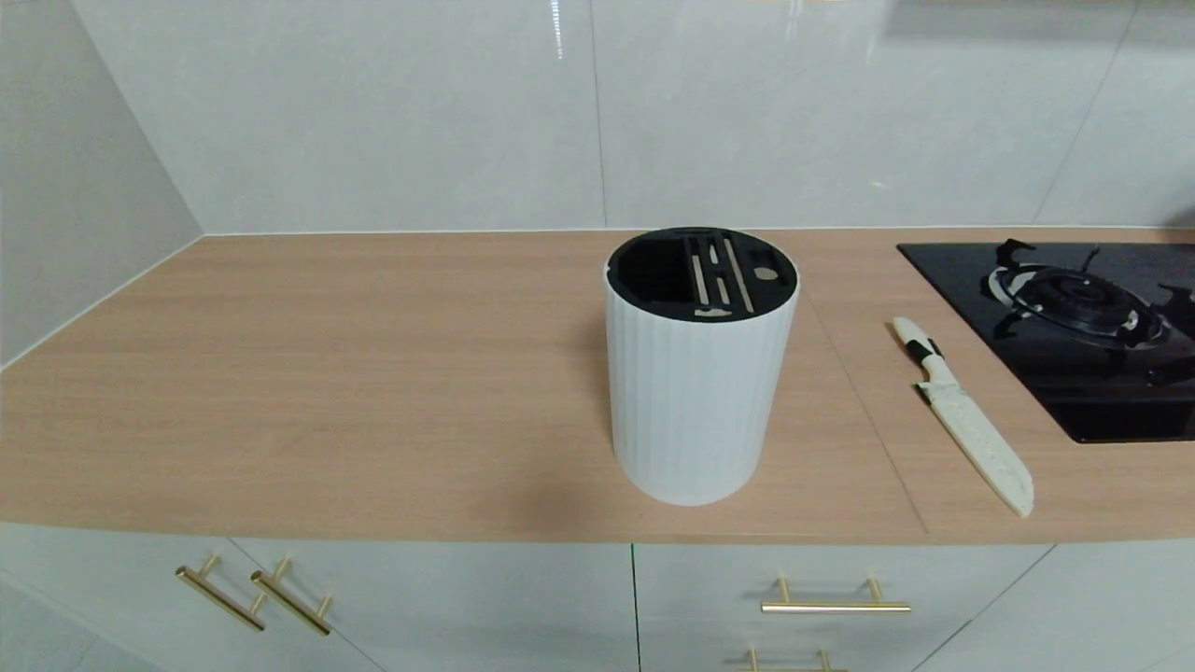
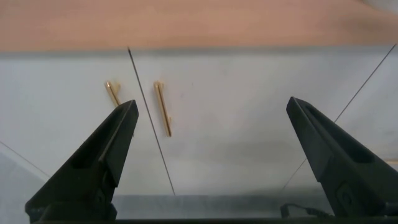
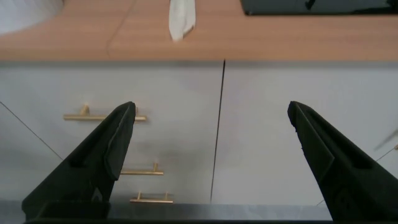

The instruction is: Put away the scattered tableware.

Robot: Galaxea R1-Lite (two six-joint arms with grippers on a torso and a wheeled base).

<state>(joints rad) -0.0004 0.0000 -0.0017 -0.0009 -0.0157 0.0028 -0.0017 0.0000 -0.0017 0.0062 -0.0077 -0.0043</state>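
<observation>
A white ribbed knife holder (image 1: 695,401) with a black slotted top stands upright near the middle of the wooden counter (image 1: 327,373). A cream knife (image 1: 966,415) with a black band on its handle lies flat to the right of it, blade toward the front edge; its tip (image 3: 182,18) stops just short of the counter's edge. My left gripper (image 2: 211,118) is open below counter height, facing white cabinet doors, with nothing between its fingers. My right gripper (image 3: 211,121) is open too, down in front of the drawers under the knife.
A black gas hob (image 1: 1074,317) sits at the right end of the counter, close to the knife. Tiled walls close off the back and the left side. Gold handles (image 1: 252,597) stick out from the cabinet fronts below.
</observation>
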